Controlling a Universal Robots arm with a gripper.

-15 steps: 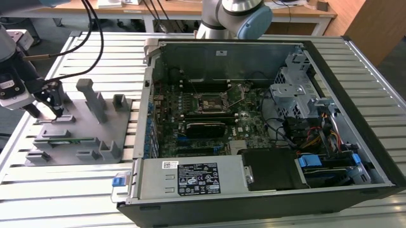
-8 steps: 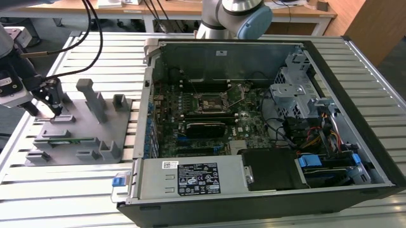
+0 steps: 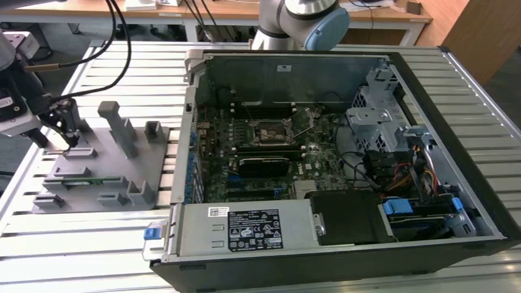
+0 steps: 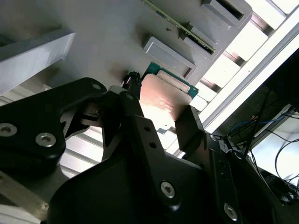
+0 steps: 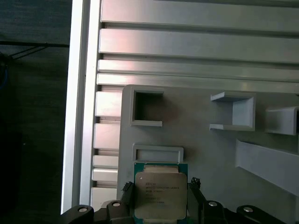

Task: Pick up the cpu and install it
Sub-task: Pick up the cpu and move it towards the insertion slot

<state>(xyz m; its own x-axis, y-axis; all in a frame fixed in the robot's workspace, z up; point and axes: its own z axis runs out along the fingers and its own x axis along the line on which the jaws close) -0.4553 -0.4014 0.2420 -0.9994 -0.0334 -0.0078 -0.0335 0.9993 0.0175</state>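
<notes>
The gripper (image 3: 63,135) hangs low over the grey fixture tray (image 3: 96,160) at the exterior view's left. Its fingers (image 5: 127,190) are drawn in narrow against two opposite edges of the cpu (image 5: 160,196), which lies silver top up between them. Whether the chip has left the tray cannot be told. Just beside the cpu stands a low raised block (image 5: 158,153). Past that are an open square pocket (image 5: 148,108) and a second walled pocket (image 5: 233,112). Tall grey posts (image 3: 121,129) rise from the tray near the gripper, on the side towards the computer case (image 3: 456,104). A green memory stick (image 3: 82,180) lies in a slot nearer the tray's front. Black cables (image 3: 114,55) loop down to the wrist from above. The tray rests on a slatted aluminium table (image 3: 89,235), and the cpu sits close to the tray's outer edge, with bare slats and the table's side rail (image 5: 77,116) beyond it. The case lies open on its side just beside the tray, with its metal wall (image 3: 192,110) between tray and motherboard. The black socket (image 3: 269,131) sits well inside, with its frame raised.
</notes>
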